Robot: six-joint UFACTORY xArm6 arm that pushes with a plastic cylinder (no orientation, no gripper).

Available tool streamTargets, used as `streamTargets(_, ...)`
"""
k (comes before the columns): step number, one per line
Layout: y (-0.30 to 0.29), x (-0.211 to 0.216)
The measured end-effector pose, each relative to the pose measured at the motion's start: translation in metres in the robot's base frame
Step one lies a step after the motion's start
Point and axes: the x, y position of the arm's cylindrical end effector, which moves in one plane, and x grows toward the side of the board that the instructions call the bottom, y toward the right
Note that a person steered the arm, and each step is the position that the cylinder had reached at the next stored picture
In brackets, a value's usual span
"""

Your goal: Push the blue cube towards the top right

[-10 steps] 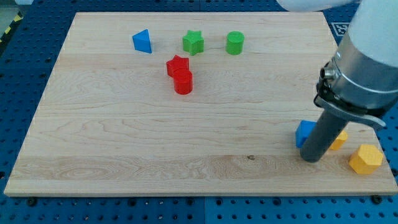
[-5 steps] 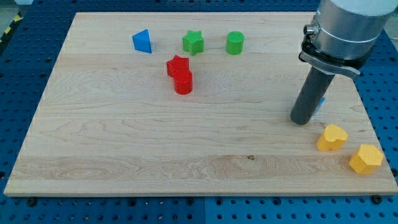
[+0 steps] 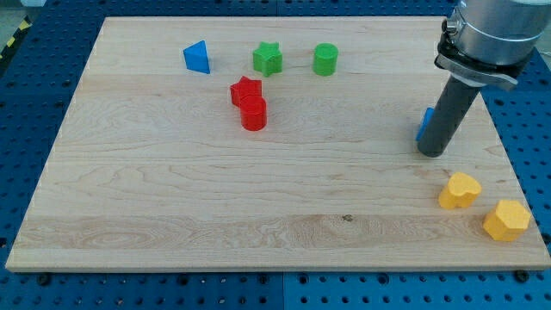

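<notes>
The blue cube (image 3: 424,124) sits near the right edge of the wooden board (image 3: 172,198), mostly hidden behind my dark rod; only a sliver of its left side shows. My tip (image 3: 433,152) rests on the board just below and in front of the cube, touching or nearly touching it.
A blue triangular block (image 3: 197,58), a green star (image 3: 268,58) and a green cylinder (image 3: 325,59) lie along the view's top. A red star (image 3: 245,89) and red cylinder (image 3: 253,114) touch near the centre. Two yellow blocks (image 3: 459,190) (image 3: 506,220) sit at bottom right.
My rod has moved up and slightly right from the bottom right area, and the blue cube has moved up with it, away from the yellow blocks.
</notes>
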Motion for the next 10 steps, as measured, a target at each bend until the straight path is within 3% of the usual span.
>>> streamTargets(3, 0.027, -0.01)
streamTargets(7, 0.014, -0.117)
streamTargets(10, 0.014, -0.129)
